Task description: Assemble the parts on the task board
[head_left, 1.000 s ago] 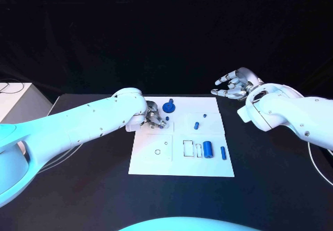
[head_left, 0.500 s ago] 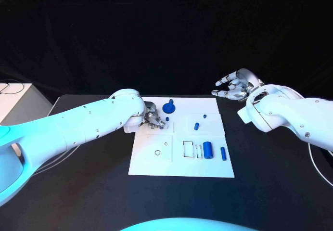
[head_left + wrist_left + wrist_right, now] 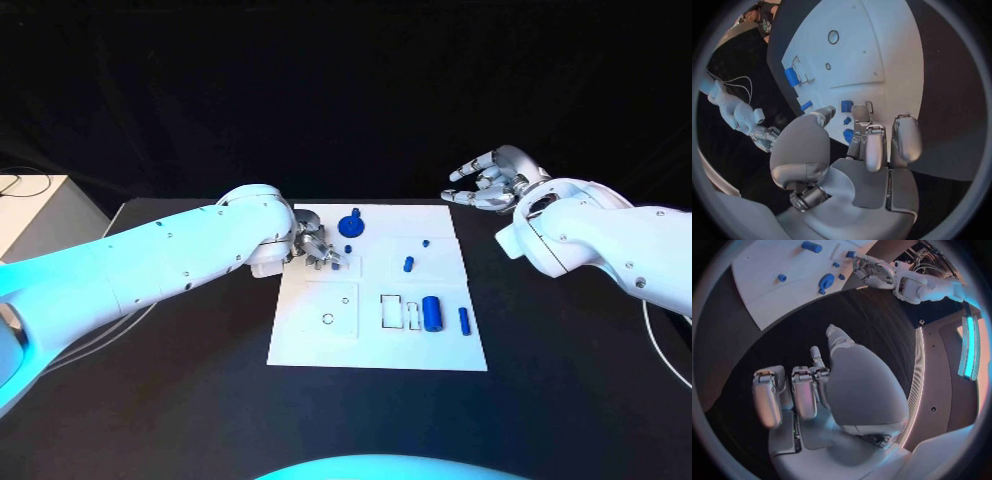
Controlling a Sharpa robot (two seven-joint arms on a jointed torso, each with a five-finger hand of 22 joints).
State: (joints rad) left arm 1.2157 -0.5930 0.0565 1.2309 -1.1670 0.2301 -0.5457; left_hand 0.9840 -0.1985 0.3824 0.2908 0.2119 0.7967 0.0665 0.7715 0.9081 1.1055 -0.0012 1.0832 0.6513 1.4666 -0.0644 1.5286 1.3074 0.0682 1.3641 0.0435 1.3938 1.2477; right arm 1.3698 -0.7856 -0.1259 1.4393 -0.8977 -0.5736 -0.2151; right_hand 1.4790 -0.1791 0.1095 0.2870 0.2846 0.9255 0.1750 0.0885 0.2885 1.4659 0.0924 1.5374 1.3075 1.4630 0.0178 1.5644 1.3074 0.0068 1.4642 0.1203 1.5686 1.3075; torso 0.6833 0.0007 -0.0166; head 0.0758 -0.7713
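Task board point(image 3: 378, 345), the white plate, lies flat in the middle of the black bench point(image 3: 577, 400). Several blue parts sit on it: a round part with a stem point(image 3: 352, 224) near the far edge, a small peg point(image 3: 408, 263) towards the middle, a tiny piece point(image 3: 427, 241) beyond that, and a thick cylinder point(image 3: 431, 309) with a thinner rod point(image 3: 464, 319) just beside it on the near right, next to outlined slots. The left hand point(image 3: 317, 248) is down over the board's far left corner, fingers curled close together around a small blue part point(image 3: 847, 106); whether it truly grips that part or only touches it, I cannot tell. Another small blue piece point(image 3: 348, 248) lies just beside its fingertips. The right hand point(image 3: 495, 180) is raised off the board's far right corner, well apart from the parts, fingers loosely curled and spread, holding nothing
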